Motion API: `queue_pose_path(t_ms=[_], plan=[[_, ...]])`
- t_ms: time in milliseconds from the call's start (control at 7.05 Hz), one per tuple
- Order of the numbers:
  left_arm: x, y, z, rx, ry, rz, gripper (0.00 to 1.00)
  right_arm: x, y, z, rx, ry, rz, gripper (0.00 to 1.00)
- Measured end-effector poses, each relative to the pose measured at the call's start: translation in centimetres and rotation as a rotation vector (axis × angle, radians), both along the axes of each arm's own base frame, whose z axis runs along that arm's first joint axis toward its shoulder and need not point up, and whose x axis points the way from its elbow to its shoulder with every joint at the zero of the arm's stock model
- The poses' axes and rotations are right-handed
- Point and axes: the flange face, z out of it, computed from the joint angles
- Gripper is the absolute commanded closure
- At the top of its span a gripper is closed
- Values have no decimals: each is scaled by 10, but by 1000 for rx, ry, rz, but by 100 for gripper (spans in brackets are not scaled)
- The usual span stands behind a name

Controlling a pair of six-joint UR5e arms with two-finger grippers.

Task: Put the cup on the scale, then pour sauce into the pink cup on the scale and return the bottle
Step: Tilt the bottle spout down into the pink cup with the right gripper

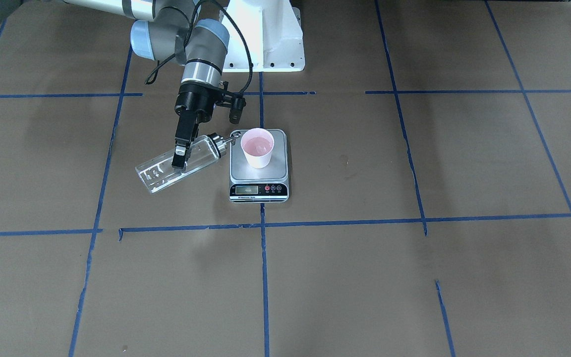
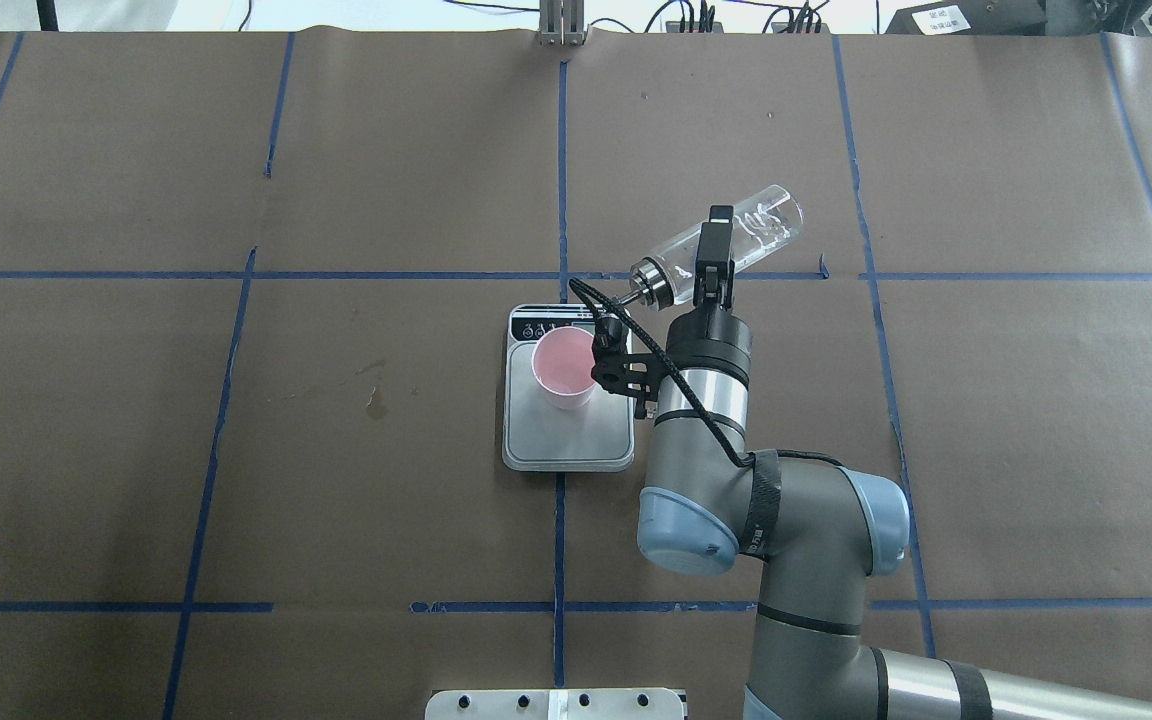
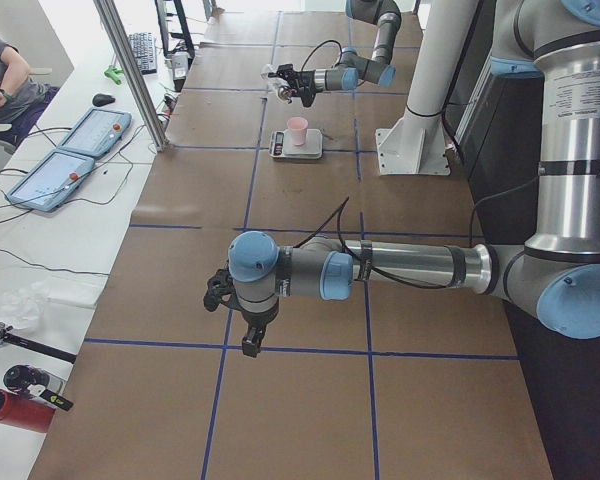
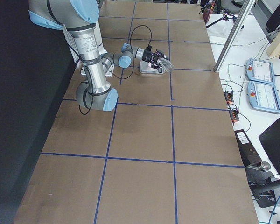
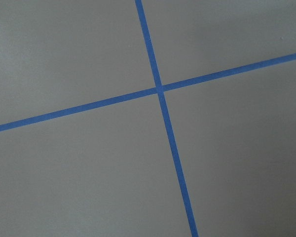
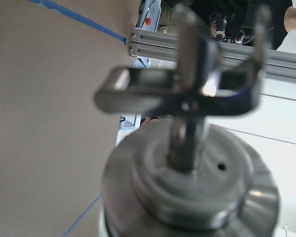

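The pink cup (image 1: 257,147) stands upright on the scale's steel plate (image 1: 275,171). They also show in the overhead view, cup (image 2: 564,368) on scale (image 2: 566,445). My right gripper (image 1: 180,161) is shut on the clear glass bottle (image 1: 156,176) around its middle. The bottle is tilted nearly flat, with its silver cap and spout (image 1: 223,143) pointing at the cup's rim from beside the scale. The cap fills the right wrist view (image 6: 187,163). I cannot see any sauce flowing. My left gripper (image 3: 250,345) hangs over bare table far from the scale; I cannot tell whether it is open or shut.
Brown paper with blue tape lines (image 5: 160,91) covers the table. The robot's white base (image 1: 265,34) stands behind the scale. A small dark stain (image 2: 374,402) lies on the paper to the left of the scale in the overhead view. Operator desks with tablets (image 3: 65,160) lie beyond the table edge.
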Motion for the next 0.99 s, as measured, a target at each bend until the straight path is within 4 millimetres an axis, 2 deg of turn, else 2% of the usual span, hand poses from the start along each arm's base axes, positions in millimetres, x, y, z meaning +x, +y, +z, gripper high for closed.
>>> queue_pose_path(t_ms=[993], plan=[[0,-1,0,2,0,0,0,0,8,-9,67,186,15,100]])
